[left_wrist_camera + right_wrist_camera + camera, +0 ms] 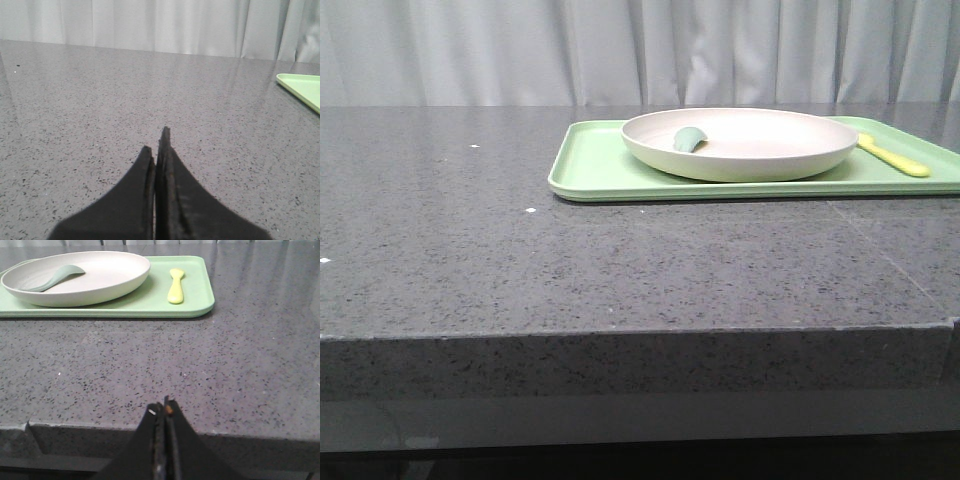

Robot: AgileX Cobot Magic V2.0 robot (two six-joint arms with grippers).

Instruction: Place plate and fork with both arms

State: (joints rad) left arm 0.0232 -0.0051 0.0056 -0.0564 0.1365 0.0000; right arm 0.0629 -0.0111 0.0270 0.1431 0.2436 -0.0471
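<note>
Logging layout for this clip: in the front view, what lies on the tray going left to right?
Pale green spoon resting in the round cream-white plate → small pale-yellow plastic fork, all on the flat light-green rectangular tray.

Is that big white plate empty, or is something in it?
Not empty. A pale green spoon lies inside the plate, its bowl resting on the dish floor. The yellow fork lies outside it, on the green tray.

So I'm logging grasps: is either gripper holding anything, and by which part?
Nothing is held. The left gripper and right gripper are both shut on nothing, away from the plate and fork.
</note>
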